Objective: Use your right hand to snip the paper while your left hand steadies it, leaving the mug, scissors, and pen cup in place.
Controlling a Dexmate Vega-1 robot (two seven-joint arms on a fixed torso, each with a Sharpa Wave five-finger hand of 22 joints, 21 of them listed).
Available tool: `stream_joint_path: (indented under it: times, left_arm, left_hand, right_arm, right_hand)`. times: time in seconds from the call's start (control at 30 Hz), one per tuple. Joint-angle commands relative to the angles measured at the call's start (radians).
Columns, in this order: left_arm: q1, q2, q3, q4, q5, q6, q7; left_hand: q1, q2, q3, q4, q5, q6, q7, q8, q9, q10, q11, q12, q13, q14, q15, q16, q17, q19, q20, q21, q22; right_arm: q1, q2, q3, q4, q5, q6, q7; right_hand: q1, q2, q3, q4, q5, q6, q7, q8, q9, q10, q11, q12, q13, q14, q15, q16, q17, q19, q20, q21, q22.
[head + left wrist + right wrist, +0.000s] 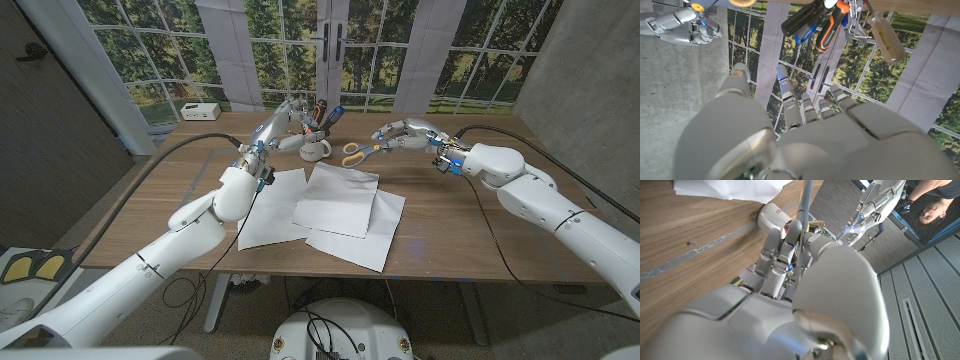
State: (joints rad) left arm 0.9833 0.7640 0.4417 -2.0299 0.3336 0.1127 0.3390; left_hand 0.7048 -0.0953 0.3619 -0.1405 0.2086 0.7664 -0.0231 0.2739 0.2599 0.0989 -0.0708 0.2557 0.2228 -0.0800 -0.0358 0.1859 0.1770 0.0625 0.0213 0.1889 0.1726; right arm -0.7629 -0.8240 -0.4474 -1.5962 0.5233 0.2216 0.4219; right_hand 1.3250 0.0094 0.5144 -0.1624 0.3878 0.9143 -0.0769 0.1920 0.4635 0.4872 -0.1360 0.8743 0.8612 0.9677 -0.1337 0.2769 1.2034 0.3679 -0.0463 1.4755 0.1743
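**Observer:** Starting nearest you, what lay on the surface (470,235)?

**Operator:** Closest to me were the sheets of paper (340,205), overlapping, flat and, as far as I could tell, uncut. Nothing pressed on them, so I judged the steadying not yet begun.

**Observer:** And your left hand (278,122)?

**Operator:** I had it raised past the paper, up by the pen cup (322,118), fingers spread and gripping nothing. My left wrist view looked along those loose fingers at the tools (832,27) standing in the cup.

**Observer:** The right?

**Operator:** My right hand (405,135) was at the far side too, its fingers closed on the scissors (358,152). The orange handles stuck out toward the mug (316,150), and the right wrist view showed a blade running up between my fingers. Whether the scissors touched the wood, I couldn't tell.

**Observer:** So how far along were you?

**Operator:** Early, I reckoned. Scissors were in hand, which sat oddly with leaving them in place, but snipping needs them. Still to do: bring my left hand down onto the paper, carry the blades over, and cut. The mug serving as pen cup stood upright at the back.
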Motion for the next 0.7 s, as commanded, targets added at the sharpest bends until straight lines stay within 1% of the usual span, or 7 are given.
stream_joint_path:
  times: [0.03,0.17,0.2,0.23,0.4,0.47,0.7]
  left_arm:
    - [-0.010,0.055,0.005,-0.096,0.093,0.082,-0.060]
    - [-0.009,0.065,-0.005,-0.121,0.089,0.094,-0.087]
    - [-0.009,0.068,-0.008,-0.126,0.087,0.095,-0.094]
    - [-0.010,0.071,-0.007,-0.134,0.096,0.105,-0.098]
    - [-0.015,0.084,-0.008,-0.158,0.106,0.126,-0.134]
    - [-0.017,0.088,-0.008,-0.168,0.105,0.138,-0.152]
    - [-0.030,0.113,-0.010,-0.191,0.091,0.159,-0.221]
  left_hand:
    - [0.023,0.027,0.006,0.001,-0.001,-0.002,-0.018,0.000,0.003,-0.014,0.001,-0.003,0.002,-0.008,-0.021,-0.003,0.000,0.001,0.010,-0.001,0.000]
    - [0.023,0.036,0.005,0.003,-0.008,0.015,-0.022,0.007,0.008,-0.022,0.003,-0.006,0.002,-0.012,-0.018,-0.004,0.000,-0.005,0.020,-0.002,0.000]
    - [0.024,0.040,0.005,0.004,-0.011,0.012,-0.037,0.005,0.009,-0.024,0.003,-0.007,0.002,-0.015,-0.016,-0.004,0.000,-0.007,0.021,-0.003,0.000]
    - [0.024,0.041,0.005,0.004,-0.012,0.015,-0.038,0.006,0.010,-0.025,0.003,-0.007,0.002,-0.015,-0.015,-0.005,0.000,-0.008,0.021,-0.003,0.000]
    - [0.024,0.056,0.004,0.007,-0.022,0.044,-0.031,0.017,0.015,-0.025,0.003,-0.007,0.001,-0.024,-0.011,-0.005,0.000,-0.016,0.024,-0.004,0.000]
    - [0.027,0.069,0.005,0.007,-0.025,0.058,-0.016,0.024,0.021,-0.023,0.001,-0.007,0.000,-0.028,-0.005,-0.005,0.000,-0.020,0.027,-0.003,0.000]
    - [0.033,0.099,0.008,0.005,-0.021,0.016,-0.011,0.008,0.037,-0.041,0.010,-0.014,-0.001,-0.056,0.015,-0.009,-0.001,-0.043,0.039,-0.006,0.000]
  right_arm:
    - [-0.012,-0.022,0.011,-0.032,-0.001,-0.010,-0.008]
    - [-0.017,-0.025,0.014,-0.039,0.004,-0.011,-0.007]
    - [-0.019,-0.025,0.014,-0.039,0.006,-0.009,-0.006]
    - [-0.020,-0.024,0.015,-0.040,0.010,-0.008,-0.005]
    - [-0.027,-0.021,0.020,-0.041,0.041,-0.013,0.010]
    - [-0.029,-0.021,0.022,-0.043,0.046,-0.014,0.010]
    - [-0.034,-0.023,0.027,-0.048,0.055,-0.013,0.014]
  right_hand:
    - [0.008,0.006,0.008,0.001,0.002,-0.001,-0.004,-0.001,-0.001,-0.006,-0.009,0.007,0.005,-0.001,-0.101,0.003,0.003,-0.002,-0.099,0.008,0.004]
    - [0.007,0.007,0.008,0.002,0.001,0.000,-0.004,0.000,-0.001,-0.007,-0.009,0.006,0.004,-0.003,-0.101,0.002,0.003,-0.004,-0.099,0.007,0.003]
    - [0.007,0.006,0.008,0.001,0.000,-0.001,-0.006,-0.001,-0.001,-0.006,-0.007,0.005,0.003,-0.003,-0.101,0.002,0.003,-0.004,-0.099,0.007,0.003]
    - [0.007,0.006,0.008,0.001,0.000,-0.001,-0.008,-0.001,-0.001,-0.007,-0.009,0.006,0.004,-0.004,-0.101,0.002,0.003,-0.004,-0.099,0.008,0.003]
    - [0.007,0.007,0.007,0.002,-0.003,-0.001,-0.009,0.000,-0.002,-0.008,-0.010,0.004,0.002,-0.005,-0.101,0.002,0.002,-0.006,-0.101,0.007,0.003]
    - [0.007,0.007,0.008,0.001,-0.004,0.000,-0.008,0.000,-0.002,-0.010,-0.010,0.004,0.003,-0.005,-0.101,0.002,0.002,-0.007,-0.102,0.006,0.003]
    - [0.008,0.007,0.008,0.001,-0.007,-0.002,-0.009,0.000,-0.003,-0.009,-0.011,0.003,0.002,-0.007,-0.102,0.002,0.002,-0.010,-0.104,0.006,0.003]
